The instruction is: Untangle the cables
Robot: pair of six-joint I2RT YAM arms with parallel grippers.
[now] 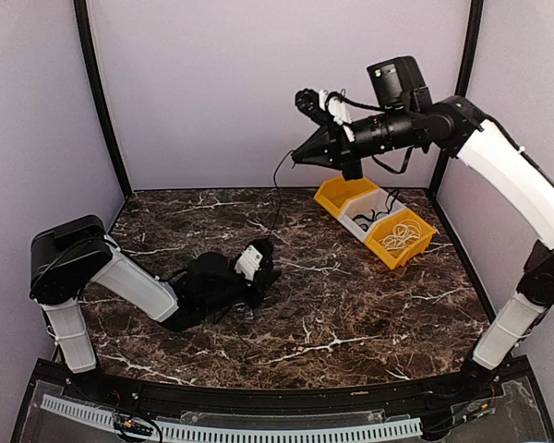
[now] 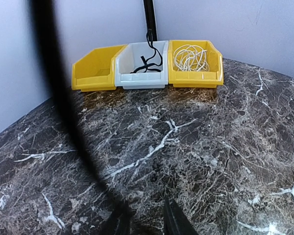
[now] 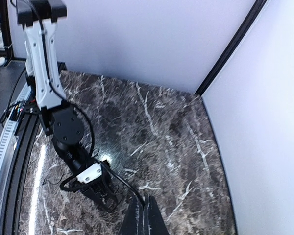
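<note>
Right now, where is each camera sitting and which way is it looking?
Top external: above and behind the arms, looking down at the table; left arm and right arm show.
Left wrist: low over the table, facing the bins; own fingertips show.
Right wrist: high up, looking down at the left gripper; own fingers show.
Shared: top and left wrist both see the bins.

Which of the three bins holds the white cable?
The yellow bin rightmost in the left wrist view; the grey middle bin holds a black cable, the other yellow bin looks empty.
</note>
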